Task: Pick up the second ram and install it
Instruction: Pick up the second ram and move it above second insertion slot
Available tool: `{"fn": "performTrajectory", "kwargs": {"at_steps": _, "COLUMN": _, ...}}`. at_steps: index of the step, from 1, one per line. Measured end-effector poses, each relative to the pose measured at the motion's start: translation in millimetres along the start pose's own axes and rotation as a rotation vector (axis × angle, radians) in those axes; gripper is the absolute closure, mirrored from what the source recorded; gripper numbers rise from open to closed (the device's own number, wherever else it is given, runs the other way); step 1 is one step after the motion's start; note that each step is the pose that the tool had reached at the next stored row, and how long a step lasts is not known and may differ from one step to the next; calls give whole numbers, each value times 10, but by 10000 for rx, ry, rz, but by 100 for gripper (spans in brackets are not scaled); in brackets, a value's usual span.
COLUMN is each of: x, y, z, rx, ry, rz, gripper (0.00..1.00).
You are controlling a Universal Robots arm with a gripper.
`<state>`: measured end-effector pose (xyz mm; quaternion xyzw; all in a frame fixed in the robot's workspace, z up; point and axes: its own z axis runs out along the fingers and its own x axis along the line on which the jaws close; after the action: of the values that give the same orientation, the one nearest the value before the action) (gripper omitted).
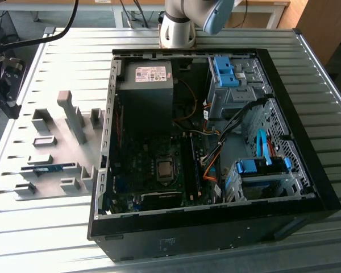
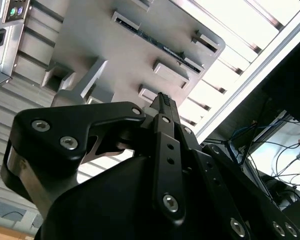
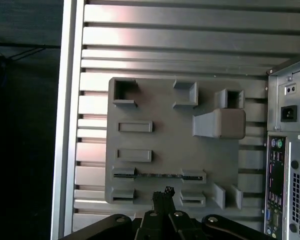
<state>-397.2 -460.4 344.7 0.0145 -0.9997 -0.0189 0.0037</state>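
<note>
Gripper point(image 3: 163, 192) clenched shut and empty, hovering over grey tray point(image 3: 165, 142), ram point(image 3: 160, 175) lying in a tray slot, open case point(image 1: 216, 233) beside tray

From my desk I see a ribbed, silvery table point(image 1: 62, 45) carrying a plain grey tray point(image 1: 59, 149). The ram point(image 1: 48, 168) lying in it is blue with dark chips. The computer case point(image 1: 216, 233) is black and its drive brackets point(image 1: 224, 71) are light blue, while the cables point(image 1: 210, 168) are orange. In the second wrist view my gripper point(image 2: 162, 100) is matte black, dotted with silver screw heads.
</note>
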Motion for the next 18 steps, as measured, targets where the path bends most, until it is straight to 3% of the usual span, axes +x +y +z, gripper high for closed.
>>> {"fn": "performTrajectory", "kwargs": {"at_steps": 18, "x": 3, "y": -2, "z": 0, "rx": 4, "ry": 22, "rz": -570, "gripper": 89}}
